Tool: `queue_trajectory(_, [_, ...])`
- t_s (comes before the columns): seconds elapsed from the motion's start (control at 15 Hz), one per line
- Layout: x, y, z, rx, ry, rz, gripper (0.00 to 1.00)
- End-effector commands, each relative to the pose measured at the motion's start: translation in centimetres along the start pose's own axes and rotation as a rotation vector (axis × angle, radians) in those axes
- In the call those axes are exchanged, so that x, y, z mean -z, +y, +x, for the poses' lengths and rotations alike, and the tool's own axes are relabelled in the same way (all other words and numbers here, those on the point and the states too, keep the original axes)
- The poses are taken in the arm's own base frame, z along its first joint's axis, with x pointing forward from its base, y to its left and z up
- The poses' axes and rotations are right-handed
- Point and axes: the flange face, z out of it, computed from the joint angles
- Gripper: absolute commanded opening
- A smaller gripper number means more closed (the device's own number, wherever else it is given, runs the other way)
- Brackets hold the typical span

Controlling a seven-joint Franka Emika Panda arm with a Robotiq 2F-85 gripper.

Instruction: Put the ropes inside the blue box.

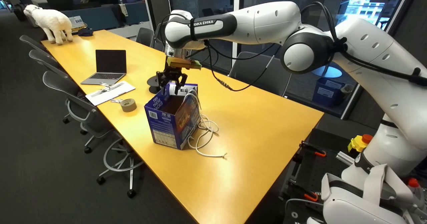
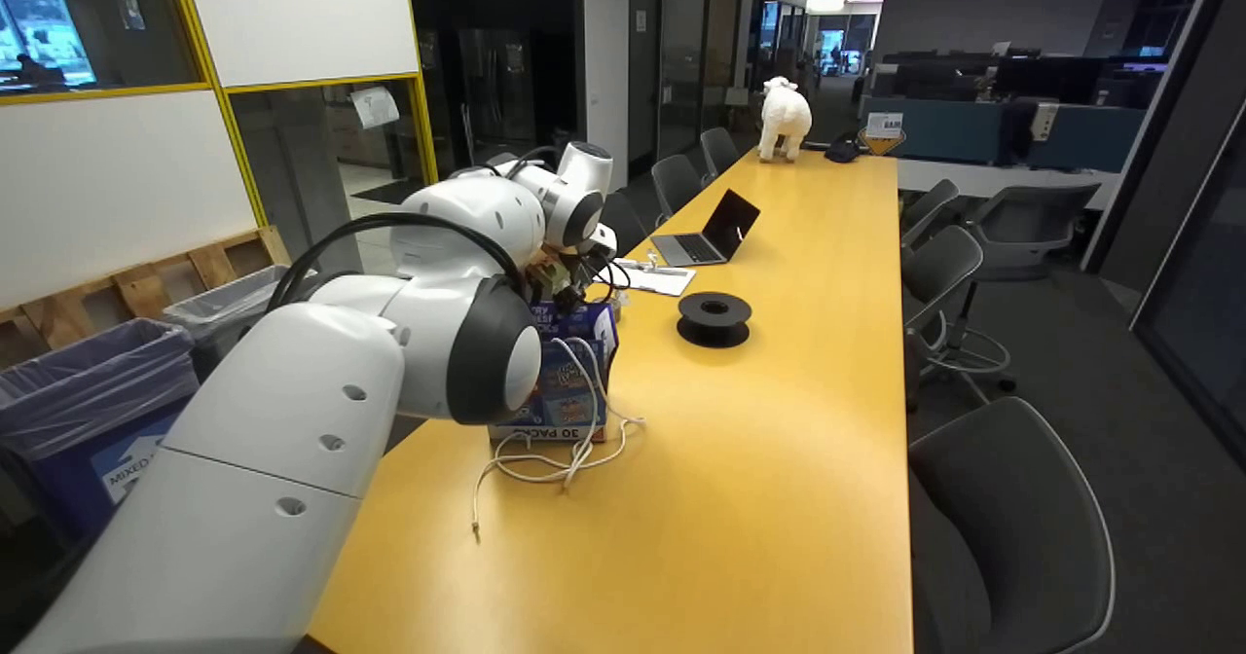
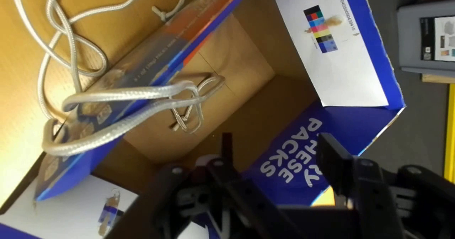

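Note:
The blue box (image 1: pixel 163 130) stands open-topped on the table, and it also shows in an exterior view (image 2: pixel 569 406) and in the wrist view (image 3: pixel 348 125). A white rope (image 1: pixel 211 156) hangs over one side wall. It also shows in the wrist view (image 3: pixel 106 136): a loop end lies inside on the box floor, and the rest lies in loose coils on the table outside. I cannot tell whether it is one rope or more. My gripper (image 1: pixel 171 86) is above the box near its lettered flap. In the wrist view the gripper (image 3: pixel 275 143) is open, with nothing between its fingers.
A black spool (image 2: pixel 714 318) stands near the box. A tape roll (image 1: pixel 128 105), a clipboard (image 1: pixel 110 93) and a laptop (image 1: pixel 110 65) lie farther along the table. A white toy sheep (image 1: pixel 50 22) stands at the far end. Chairs line both long sides.

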Motion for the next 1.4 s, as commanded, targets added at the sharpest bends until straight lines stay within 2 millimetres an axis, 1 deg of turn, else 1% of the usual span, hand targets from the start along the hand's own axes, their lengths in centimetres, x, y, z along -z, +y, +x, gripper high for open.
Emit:
queue_trajectory(0.0, [2.0,0.0,0.2,0.017,0.001,-0.007,0.96])
queue_trajectory(0.07, [2.7,0.1,0.1,0.019,-0.001,-0.015,0.99])
queue_trajectory(0.27, [5.4,0.8,-0.4,0.046,-0.015,-0.062,1.0])
queue_trajectory(0.47, [8.5,2.3,-1.1,0.119,-0.044,-0.095,1.0])
queue_trajectory(0.6, [10.2,4.0,-1.5,0.167,-0.061,-0.096,1.0])
queue_trajectory(0.8, [11.4,6.9,-2.5,0.247,-0.088,-0.102,1.0])
queue_trajectory(1.0, [11.0,9.6,-3.8,0.339,-0.139,-0.108,1.0])
queue_trajectory(1.13, [9.9,11.0,-5.1,0.408,-0.186,-0.111,1.0])
queue_trajectory(1.33, [6.7,12.0,-6.9,0.48,-0.208,-0.119,1.0])
